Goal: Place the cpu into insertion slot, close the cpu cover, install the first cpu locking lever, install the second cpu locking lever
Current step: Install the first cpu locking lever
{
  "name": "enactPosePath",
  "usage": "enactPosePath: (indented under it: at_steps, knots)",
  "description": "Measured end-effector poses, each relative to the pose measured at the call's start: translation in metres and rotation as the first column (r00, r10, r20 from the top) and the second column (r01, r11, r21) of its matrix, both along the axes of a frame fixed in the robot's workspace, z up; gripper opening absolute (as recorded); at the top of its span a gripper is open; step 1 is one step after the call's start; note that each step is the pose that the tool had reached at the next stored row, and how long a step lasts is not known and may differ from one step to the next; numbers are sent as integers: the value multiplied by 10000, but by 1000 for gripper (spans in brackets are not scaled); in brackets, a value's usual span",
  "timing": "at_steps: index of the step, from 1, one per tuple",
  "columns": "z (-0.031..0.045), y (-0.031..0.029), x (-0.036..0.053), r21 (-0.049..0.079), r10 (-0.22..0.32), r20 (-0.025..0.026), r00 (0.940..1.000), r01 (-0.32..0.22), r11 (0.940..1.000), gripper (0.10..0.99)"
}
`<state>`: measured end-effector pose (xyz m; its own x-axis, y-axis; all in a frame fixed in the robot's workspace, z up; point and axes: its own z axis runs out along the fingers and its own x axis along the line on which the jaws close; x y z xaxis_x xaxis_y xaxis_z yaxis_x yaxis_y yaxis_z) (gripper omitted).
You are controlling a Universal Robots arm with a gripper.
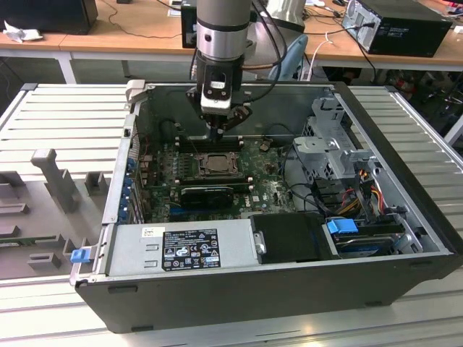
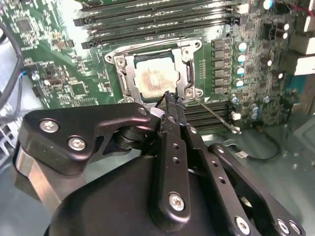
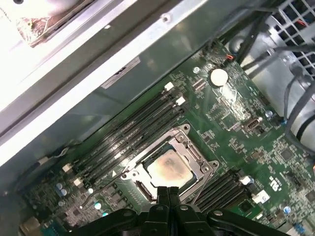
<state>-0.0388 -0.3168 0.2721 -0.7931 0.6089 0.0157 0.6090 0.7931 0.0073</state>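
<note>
Insertion slot [image 1: 215,165] reachable from above — memory slots [image 3: 133,132] flank it; drive cage [image 1: 329,137], cables [image 1: 362,184] crowd exterior view's right.

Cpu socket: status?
Gripper shut, tip at the cpu cover edge. Cpu seated under it. One locking lever angled out, looks unlatched.

Silver-tan cpu [image 2: 156,78]; green board [image 2: 49,64]; black hand [image 2: 169,98].
</note>
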Motion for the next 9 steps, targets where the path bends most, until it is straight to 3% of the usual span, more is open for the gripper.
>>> enactPosePath:
  at_steps: [5,9]
  knots:
    - [-1,0,-1,-1,1094,14,9940,-1094,9940,106]
    - [-3,0,-1,-6,2197,24,9756,-2197,9756,106]
